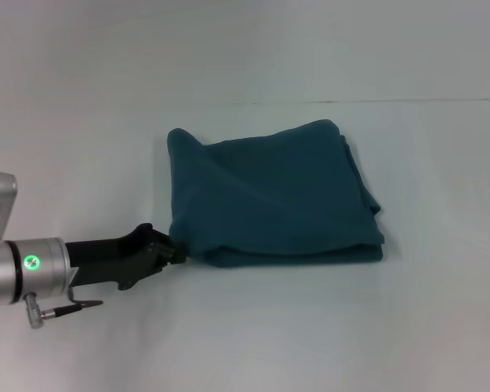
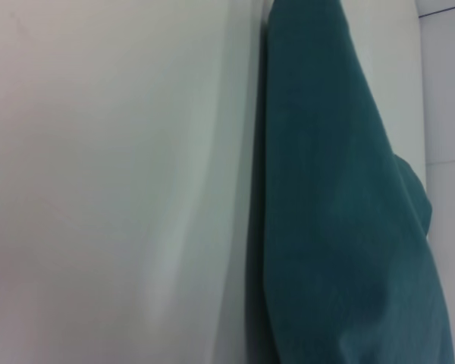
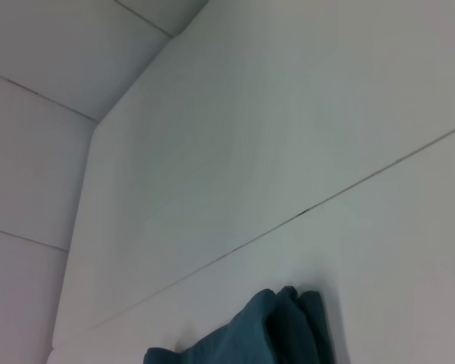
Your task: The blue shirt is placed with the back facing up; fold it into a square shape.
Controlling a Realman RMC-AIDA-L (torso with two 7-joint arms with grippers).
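The blue shirt (image 1: 273, 196) lies folded into a rough square in the middle of the white table, plain side up, with a rumpled far-left corner. My left gripper (image 1: 176, 250) reaches in low from the left and touches the shirt's near-left corner. The left wrist view shows the blue shirt (image 2: 341, 220) close alongside, lying on the table. In the right wrist view only a corner of the blue shirt (image 3: 265, 330) appears, far off. The right gripper is out of view.
The white table (image 1: 253, 335) stretches all around the shirt. A seam in it runs across behind the shirt, with more white table top beyond.
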